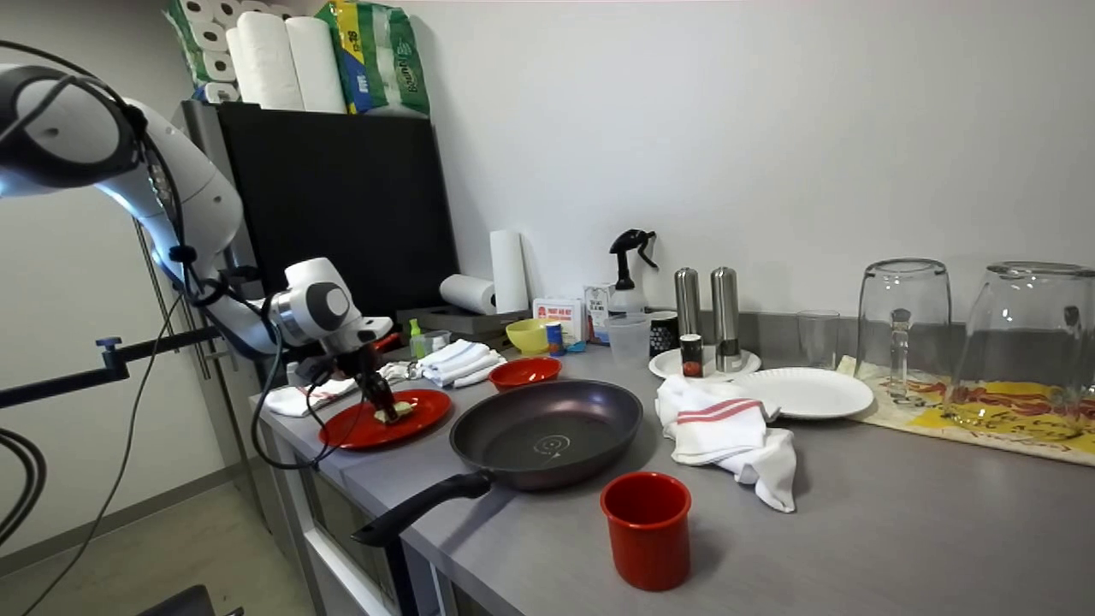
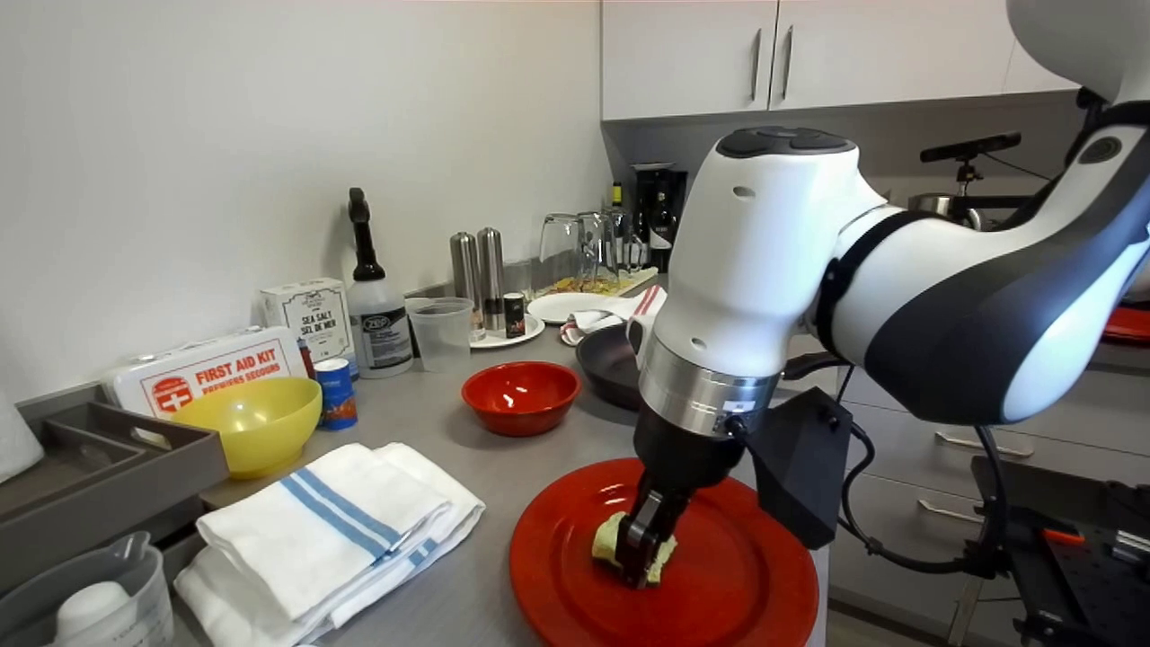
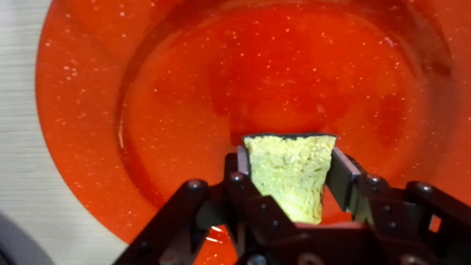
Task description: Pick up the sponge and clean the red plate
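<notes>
Black gripper (image 3: 290, 159) pinches pale-yellow rectangular sponge (image 3: 290, 176) near ctr. of glossy round red plate (image 3: 257, 84), prob. to wipe outward.

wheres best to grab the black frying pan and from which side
I'd grip the black frying pan by its handle, from above, jaws closing across it: it is slim, stands off the counter and seems to stick out past it, so both sides look clear. The sponge between the jaws would need setting down first.

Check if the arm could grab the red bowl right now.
Probably not yet: the gripper holds the sponge over the red plate and would likely have to release it first; the red bowl looks unobstructed.
</notes>
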`<state>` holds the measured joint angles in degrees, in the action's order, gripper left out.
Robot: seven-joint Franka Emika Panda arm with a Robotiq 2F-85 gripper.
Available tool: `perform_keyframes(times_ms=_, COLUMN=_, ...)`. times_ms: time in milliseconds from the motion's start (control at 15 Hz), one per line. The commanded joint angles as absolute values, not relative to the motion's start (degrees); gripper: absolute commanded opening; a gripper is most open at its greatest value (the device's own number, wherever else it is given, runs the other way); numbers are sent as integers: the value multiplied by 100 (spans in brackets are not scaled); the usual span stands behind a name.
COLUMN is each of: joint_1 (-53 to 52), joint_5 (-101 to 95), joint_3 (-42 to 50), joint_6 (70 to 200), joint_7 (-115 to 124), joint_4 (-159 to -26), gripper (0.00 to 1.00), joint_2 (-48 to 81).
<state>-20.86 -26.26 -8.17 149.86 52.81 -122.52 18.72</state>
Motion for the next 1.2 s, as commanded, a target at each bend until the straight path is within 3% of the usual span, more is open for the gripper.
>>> perform_keyframes(times_ms=0, joint_1=-2310, joint_5=-2477, joint_3=-768, joint_6=14853, joint_7=5091, joint_4=-11980, gripper=27, joint_2=2036)
perform_keyframes(times_ms=1133, joint_1=-2344, joint_5=-2550, joint_3=-362, joint_6=14708, joint_7=5149, joint_4=-12050, gripper=27, joint_2=1991)
